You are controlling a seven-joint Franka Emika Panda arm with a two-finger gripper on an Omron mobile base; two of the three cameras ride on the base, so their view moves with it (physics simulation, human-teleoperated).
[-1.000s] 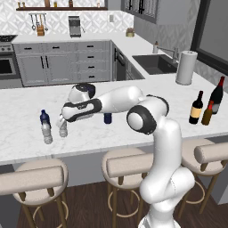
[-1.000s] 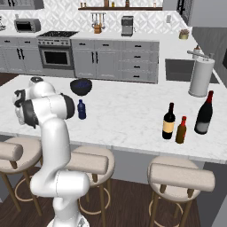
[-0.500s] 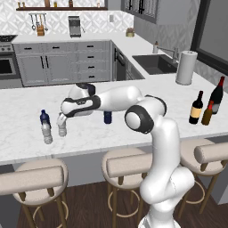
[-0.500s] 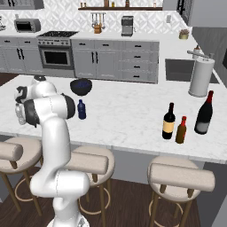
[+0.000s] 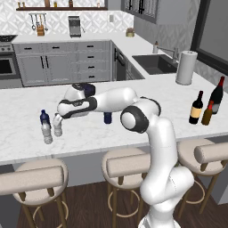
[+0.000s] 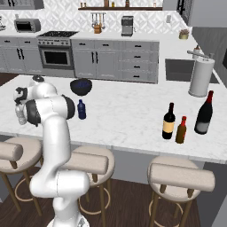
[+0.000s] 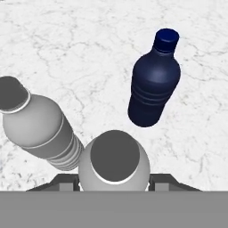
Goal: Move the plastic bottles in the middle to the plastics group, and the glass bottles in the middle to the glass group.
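Claw: gripper (image 7: 114,180) clamped on clear-greyish bottle (image 7: 114,167), carrying it to its kind.
Neighbours: grey bottle (image 7: 38,122) at 10 o'clock, dark blue bottle (image 7: 153,82) at 1 o'clock, the plastics group.

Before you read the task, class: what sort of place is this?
A home kitchen, rendered: a sink in the counter, an oven with a stovetop, and stools along a marble island.

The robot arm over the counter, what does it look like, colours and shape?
A glossy white arm of rounded tube segments, with dark grey discs at its joints. Its wrist carries a black band, and the pincer ends in pale grey fingers.
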